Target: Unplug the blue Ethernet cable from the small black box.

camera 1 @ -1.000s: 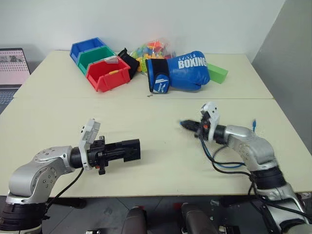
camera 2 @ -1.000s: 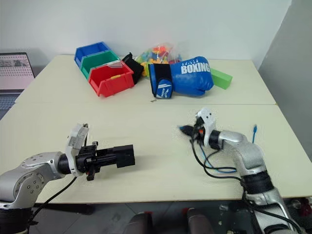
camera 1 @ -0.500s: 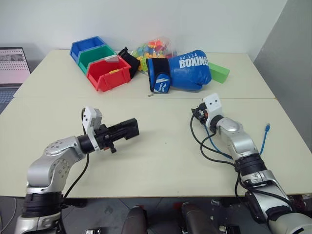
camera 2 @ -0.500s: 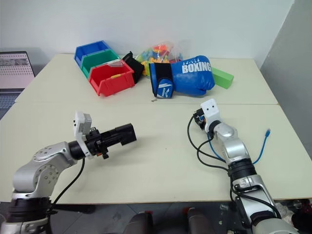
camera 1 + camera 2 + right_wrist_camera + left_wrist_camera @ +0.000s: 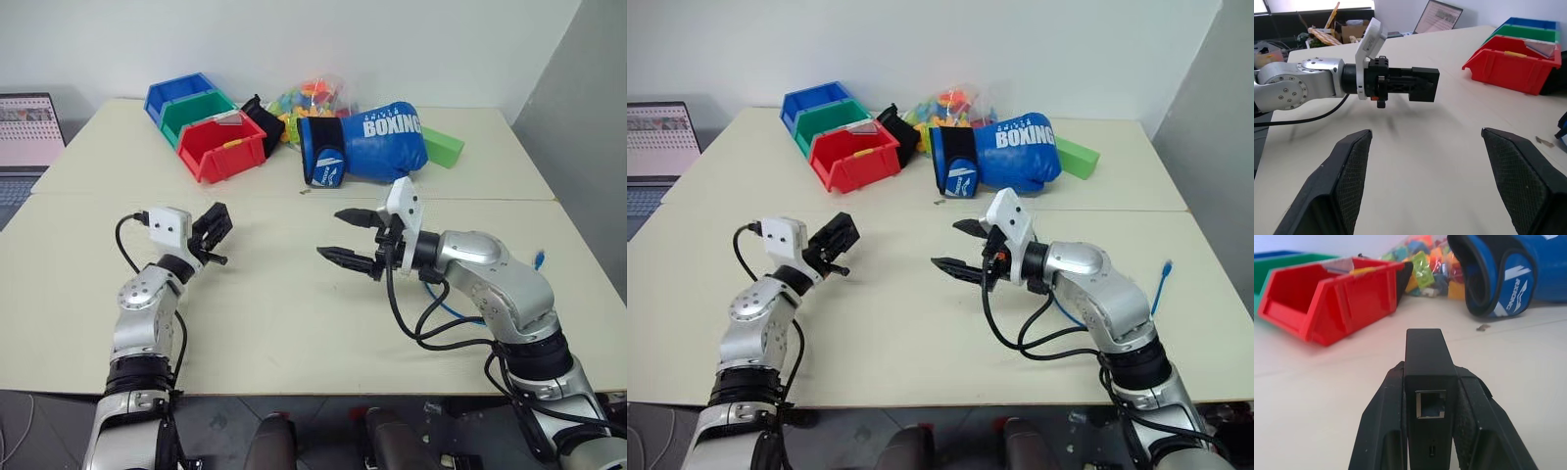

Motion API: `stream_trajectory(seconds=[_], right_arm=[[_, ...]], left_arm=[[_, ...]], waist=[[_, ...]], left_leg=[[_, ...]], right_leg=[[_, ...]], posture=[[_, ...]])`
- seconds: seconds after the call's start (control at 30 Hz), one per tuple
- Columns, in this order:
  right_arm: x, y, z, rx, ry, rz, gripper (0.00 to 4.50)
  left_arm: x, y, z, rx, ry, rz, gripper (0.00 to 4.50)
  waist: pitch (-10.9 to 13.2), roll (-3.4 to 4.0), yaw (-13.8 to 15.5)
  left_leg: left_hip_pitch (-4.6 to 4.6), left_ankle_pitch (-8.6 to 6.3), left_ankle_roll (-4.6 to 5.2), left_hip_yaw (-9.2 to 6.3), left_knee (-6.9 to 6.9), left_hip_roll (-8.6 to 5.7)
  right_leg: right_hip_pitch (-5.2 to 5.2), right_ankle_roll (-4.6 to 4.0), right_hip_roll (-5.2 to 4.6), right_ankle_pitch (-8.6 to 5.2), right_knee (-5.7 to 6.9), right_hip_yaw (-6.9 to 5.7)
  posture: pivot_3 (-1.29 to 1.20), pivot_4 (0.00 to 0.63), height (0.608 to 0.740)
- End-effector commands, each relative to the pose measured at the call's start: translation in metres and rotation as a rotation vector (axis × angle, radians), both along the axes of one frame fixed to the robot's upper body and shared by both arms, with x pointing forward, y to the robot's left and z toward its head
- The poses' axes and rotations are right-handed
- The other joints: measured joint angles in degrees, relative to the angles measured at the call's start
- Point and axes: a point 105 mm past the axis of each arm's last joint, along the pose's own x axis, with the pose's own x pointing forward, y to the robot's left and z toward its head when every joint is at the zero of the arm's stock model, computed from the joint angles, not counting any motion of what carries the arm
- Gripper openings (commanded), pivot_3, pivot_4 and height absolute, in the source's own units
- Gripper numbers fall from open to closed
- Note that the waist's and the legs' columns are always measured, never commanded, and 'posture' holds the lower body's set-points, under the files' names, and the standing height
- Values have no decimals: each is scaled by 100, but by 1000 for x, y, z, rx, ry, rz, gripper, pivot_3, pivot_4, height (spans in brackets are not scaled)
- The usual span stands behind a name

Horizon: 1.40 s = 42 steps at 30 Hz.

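Mostly hidden: blue Ethernet cable (image 5: 537, 260) behind right arm.

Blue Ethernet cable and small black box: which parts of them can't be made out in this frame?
- Blue Ethernet cable: in the left eye view, the right arm hides most of it; one end shows beyond the forearm and a short run by the black wires. Its other plug cannot be seen.
- Small black box: in the left wrist view, the left tool covers both flanks; the empty port faces the camera, the rear is hidden.
- Right tool: open, holding nothing.
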Motion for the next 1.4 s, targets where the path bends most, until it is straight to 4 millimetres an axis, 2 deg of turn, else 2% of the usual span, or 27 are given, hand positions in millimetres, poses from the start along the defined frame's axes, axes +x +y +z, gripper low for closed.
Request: stream_trajectory(seconds=[0.03,0.13,0.17,0.2,0.4,0.57,0.67,0.73,0.83,0.93,1.07,1.23,1.4], right_arm=[[-1,3,11,-20,-65,-4,3785],[-2,4,8,-37,-69,-8,3785],[-2,5,7,-40,-69,-9,3848],[-2,4,6,-44,-69,-9,3848],[-4,4,3,-51,-63,-16,3848],[-4,0,-4,-62,-50,-41,3848],[-5,-6,-10,-68,-38,-62,3848],[-6,-20,-14,-76,-22,-92,3848],[-9,-41,-17,-94,-9,-105,3848],[-13,-61,-13,-112,2,-101,3848],[-18,-85,-7,-134,23,-101,3848],[-21,-100,4,-127,33,-102,3848],[-20,-106,3,-136,36,-115,3848]], left_arm=[[4,1,4,22,-37,8,783],[3,3,-4,18,-13,13,783],[2,3,-6,12,-7,13,1344],[1,3,-7,18,-6,10,1598],[-10,6,-11,24,17,8,2893],[-26,18,-13,56,98,53,3891],[-42,19,-6,71,113,26,3891],[-61,23,-1,145,161,-14,3891],[-78,30,5,257,222,-38,3891],[-88,34,18,292,245,-79,3891],[-100,29,34,288,290,-192,3891],[-111,24,44,295,336,-282,3891],[-111,24,54,291,304,-300,3891]], waist=[[0,0,-1],[0,0,-1],[0,-1,-2],[0,0,-2],[0,0,-7],[0,-1,-17],[0,-1,-37],[0,-2,-45],[2,-4,-64],[5,0,-47],[9,-5,-57],[12,-1,-78],[13,-1,-95]], left_leg=[[0,0,0,0,0,0],[0,0,0,0,-1,0],[0,0,0,0,-1,0],[1,0,0,0,-1,1],[1,0,0,0,-1,1],[1,0,0,-2,-2,3],[1,0,0,-3,-3,4],[1,0,-1,-2,-3,4],[2,0,-1,-5,-7,5],[4,0,-1,-5,-6,3],[7,0,0,-2,-7,5],[10,0,0,-1,-10,7],[10,-1,0,-1,-11,7]], right_leg=[[0,0,0,0,0,-1],[0,0,1,0,0,-2],[0,0,1,0,0,-2],[0,0,1,0,0,-2],[0,0,1,0,1,-3],[0,1,1,0,1,-1],[0,2,1,-2,1,5],[0,3,0,-3,1,10],[0,9,-2,-8,-3,16],[1,22,-4,-16,-4,16],[1,22,-2,-18,-5,15],[1,19,-1,-20,-5,17],[-1,18,-1,-20,-5,18]], posture=[[0,150,740],[0,150,740],[0,150,740],[0,150,740],[0,150,740],[0,150,740],[0,150,740],[0,150,740],[0,150,740],[0,150,740],[0,150,740],[0,150,740],[0,150,740]])
